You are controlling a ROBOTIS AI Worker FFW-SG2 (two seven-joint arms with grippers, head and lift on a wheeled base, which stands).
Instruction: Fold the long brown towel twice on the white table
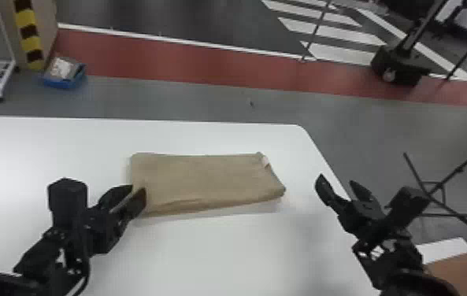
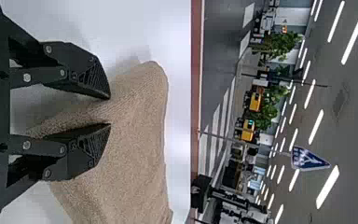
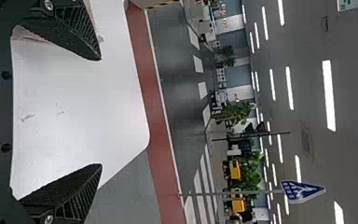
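Closest to the head camera, the black left arm [image 1: 63,236] and right arm [image 1: 393,248] rise from the bottom edge of its view. The left gripper [image 1: 138,189] is at the near left part of the brown towel [image 1: 208,177], its jaws parted by a modest gap; in the left wrist view, brown fabric shows between and beyond the tips. Whether they touch the fabric, I cannot tell.

The right gripper [image 1: 338,181] is by the right edge of the white counter [image 1: 212,256], to the right of the towel and apart from it. Its jaws are spread wide, with the white surface showing between them in the right wrist view.

Folded into a flat, roughly rectangular bundle, the towel lies on the counter between the two grippers, near the far right corner. Its long sides run left to right, a small white tag [image 1: 265,161] sits at its far right corner, and layered fabric shows along its near side.

Past the counter, a blue bin [image 1: 63,82] rests on the gray floor [image 1: 189,98] near a white wheeled rack [image 1: 4,80], with a red strip [image 1: 185,65] running behind.
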